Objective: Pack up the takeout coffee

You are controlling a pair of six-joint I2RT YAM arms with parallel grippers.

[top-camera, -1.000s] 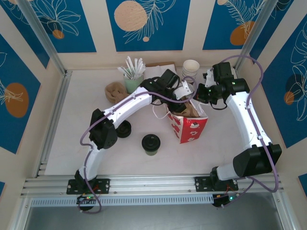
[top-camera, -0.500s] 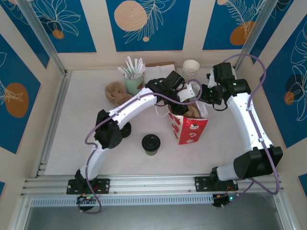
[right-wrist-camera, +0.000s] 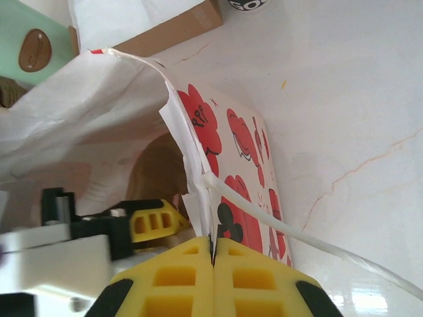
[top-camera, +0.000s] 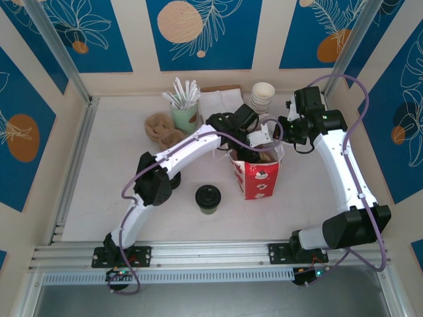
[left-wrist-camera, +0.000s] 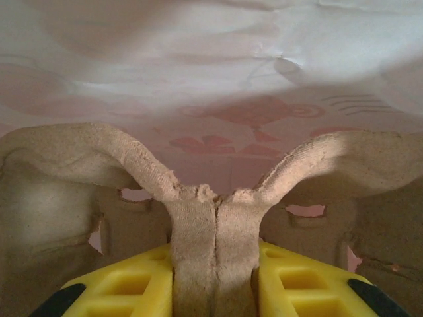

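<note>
The takeout coffee (top-camera: 208, 198), a small paper cup with a round black lid, stands on the table left of and in front of the red and white paper bag (top-camera: 259, 178). My left gripper (top-camera: 259, 148) reaches down into the bag's open mouth. It is shut on the middle ridge of a brown pulp cup carrier (left-wrist-camera: 215, 231), with the bag's pale inner wall (left-wrist-camera: 218, 79) just beyond. My right gripper (top-camera: 279, 137) is shut on the bag's right rim (right-wrist-camera: 198, 191), beside its white handle (right-wrist-camera: 297, 231). The left gripper's yellow finger (right-wrist-camera: 155, 221) shows inside the bag.
A low stack of black lids (top-camera: 173, 179) sits beside the left arm's elbow. At the back stand white lidless cups (top-camera: 263, 96), a green cup of stirrers (top-camera: 185, 113), more brown carriers (top-camera: 158, 129) and a cardboard box (right-wrist-camera: 172, 30). Walls close in on three sides.
The left arm has lowered the carrier deeper into the bag. The right gripper has kept its hold on the rim, and the bag has shifted slightly.
</note>
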